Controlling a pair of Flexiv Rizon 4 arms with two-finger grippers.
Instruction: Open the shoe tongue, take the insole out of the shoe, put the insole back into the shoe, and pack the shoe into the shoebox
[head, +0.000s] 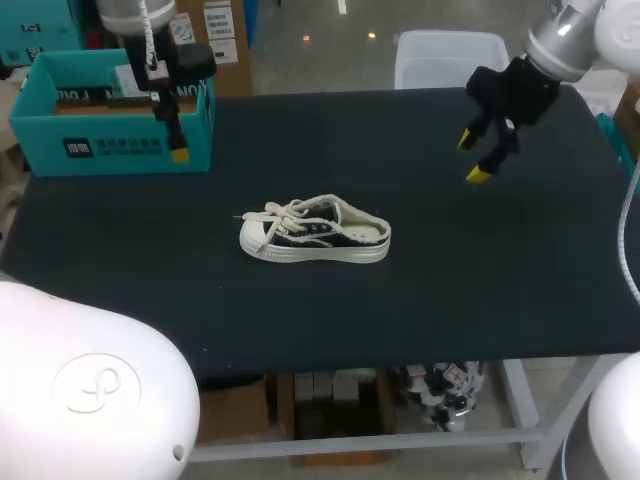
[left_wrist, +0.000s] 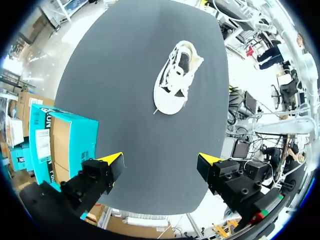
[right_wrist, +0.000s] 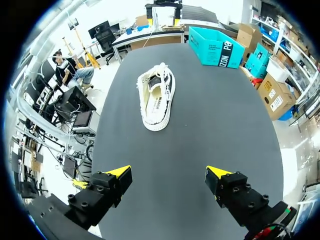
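Low-cut canvas shoe (head: 315, 232) lay on its sole near the middle of the dark, matte desk (head: 480, 270), toe pointing toward the robot's left. Its upper was dark fabric edged in cream, over a pale, smooth-sided rubber sole, with loose cream laces (head: 275, 212) sprawled across the throat. A pale insole (right_wrist: 158, 102) showed flat inside the oval opening. The teal cardboard shoebox (head: 110, 115), rectangular, open-topped and stiff-walled, stood well apart from the shoe, beyond its toe end and farther from the robot. The left pincer (head: 178, 150) hung above the desk off the shoe's toe end, just beside the shoebox, with its fingers spread wide and nothing between them. The right pincer (head: 472, 158) hovered well apart from the shoe, past its heel end, equally wide and empty. Judged risks were as follows. The slack laces probably could snag a yellow fingertip or hide the tongue, so a grasp might close on lace alone. The light shoe would likely slide or tip on the cloth-like desk if the tongue were pulled while the heel was unbraced. The thin, flexible insole might fold or jam at the toe on reinsertion. A tilted shoe might catch the shoebox wall when packed.
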